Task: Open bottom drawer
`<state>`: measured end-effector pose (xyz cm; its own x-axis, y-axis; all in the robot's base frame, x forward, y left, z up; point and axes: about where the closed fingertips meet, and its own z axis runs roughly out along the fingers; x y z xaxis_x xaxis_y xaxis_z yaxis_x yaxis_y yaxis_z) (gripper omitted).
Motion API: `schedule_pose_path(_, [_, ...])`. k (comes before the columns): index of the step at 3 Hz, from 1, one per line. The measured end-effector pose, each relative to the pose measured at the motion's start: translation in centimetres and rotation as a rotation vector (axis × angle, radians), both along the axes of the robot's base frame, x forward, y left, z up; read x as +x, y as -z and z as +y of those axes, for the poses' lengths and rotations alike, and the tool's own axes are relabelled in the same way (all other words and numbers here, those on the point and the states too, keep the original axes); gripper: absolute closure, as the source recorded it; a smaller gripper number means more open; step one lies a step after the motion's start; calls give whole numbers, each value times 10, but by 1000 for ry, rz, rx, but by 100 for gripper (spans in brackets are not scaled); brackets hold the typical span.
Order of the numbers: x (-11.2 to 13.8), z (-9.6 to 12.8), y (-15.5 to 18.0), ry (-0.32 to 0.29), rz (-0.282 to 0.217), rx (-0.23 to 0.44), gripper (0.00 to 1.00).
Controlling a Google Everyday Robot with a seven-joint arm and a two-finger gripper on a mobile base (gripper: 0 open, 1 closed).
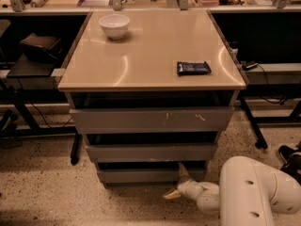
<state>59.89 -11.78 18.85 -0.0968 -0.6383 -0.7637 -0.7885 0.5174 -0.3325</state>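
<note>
Since we must draw the front out, gripper [176, 182]: low by the floor [56, 192], fingers spread apart, holding nothing.
Upper finger [182, 171]: at the bottom drawer's top edge, right of middle; we cannot tell whether it touches.
Bottom drawer [141, 175]: lowest grey front, just left of and behind the gripper, long axis left-right, not visibly pulled out.
Pull: we judge straight toward us.

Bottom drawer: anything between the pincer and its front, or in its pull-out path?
Nothing visible. The pincer is low at the right end of the bottom drawer front, with no object between them. The floor before the drawer shows only the pincer and its arm.
</note>
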Motion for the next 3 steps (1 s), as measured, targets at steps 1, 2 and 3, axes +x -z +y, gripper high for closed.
schedule_pose_path(1, [12,6,3,-8,-53,-65,0])
schedule_pose_path(2, [13,6,3,-39,-89,-106,0])
schedule_pose_path(3, [13,6,3,-39,-89,-106,0])
